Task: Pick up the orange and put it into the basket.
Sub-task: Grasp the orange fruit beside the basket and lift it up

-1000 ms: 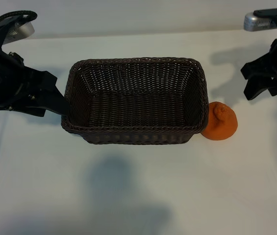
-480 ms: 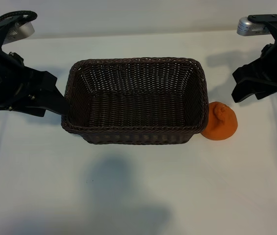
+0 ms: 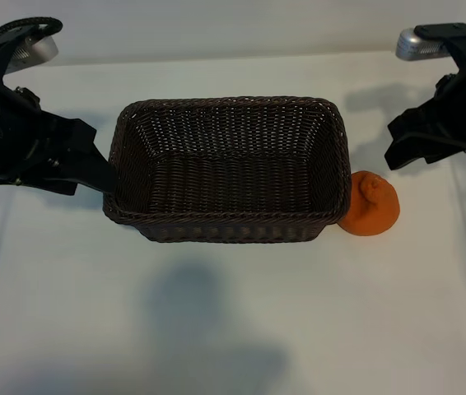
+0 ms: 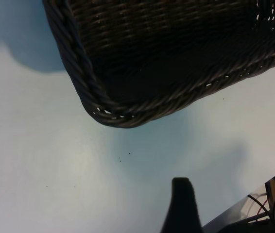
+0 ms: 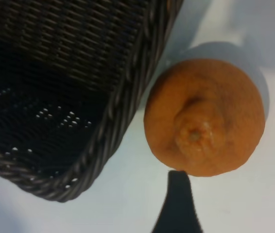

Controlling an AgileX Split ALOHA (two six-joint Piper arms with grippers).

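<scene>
- Exterior view: one orange (image 3: 370, 205) sits on the tabletop (image 3: 233, 313), touching the outside of the basket (image 3: 226, 169) at its right-hand end, near the right edge of the tabletop. One basket, nothing in it, near the middle of the tabletop. Two arms: the right gripper (image 3: 404, 141) hangs above and behind the orange, jaws spread and holding nothing; the left gripper (image 3: 93, 169) is parked at the basket's left end, also spread and holding nothing.
- Left wrist view: only a rounded corner of the basket (image 4: 128, 104) and bare tabletop show, plus one dark fingertip (image 4: 181, 206). No orange here.
- Right wrist view: the orange (image 5: 205, 116) lies just beside the braided rim (image 5: 123, 102), its knobby nub facing the camera, with one fingertip (image 5: 179, 204) just short of it.
- Handling, as a judgement: the fruit looks firm, light and matte, so it should not slip; its roundness may let it roll. Best to grasp across the wide middle below the nub, with one finger slipped into the tight space by the rim.
</scene>
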